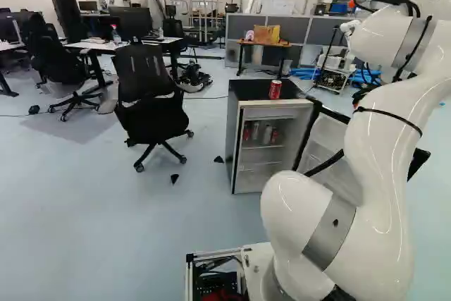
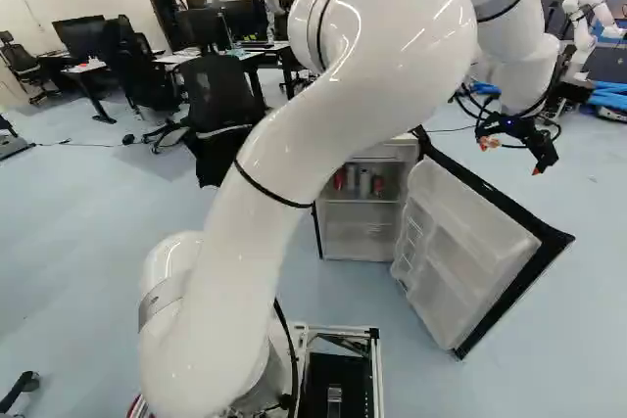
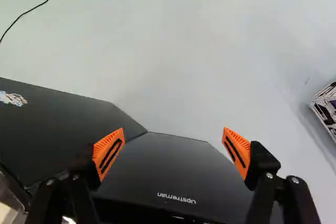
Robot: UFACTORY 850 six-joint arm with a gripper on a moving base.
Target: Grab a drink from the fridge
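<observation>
Our black two-finger gripper [image 3: 173, 145] is spread wide, nothing between its orange pads [image 3: 108, 153]. It hangs near the wide-open black door with a white plastic lining [image 2: 468, 256], well away from the drinks. Door joins the small black-topped fridge with a white interior [image 1: 246, 91]; drink cans stand together on its upper shelf [image 1: 262, 146], and one red metal can [image 1: 275, 89] is upright on top.

We'd call it early-to-mid task: door open, done; no drink taken. Left: line up with the opening, reach in, close on a can, bring it out.

Counts: one gripper, one fridge, one door, one can on top, four drinks visible inside (two red, two greyish); can't tell if more hide behind.
</observation>
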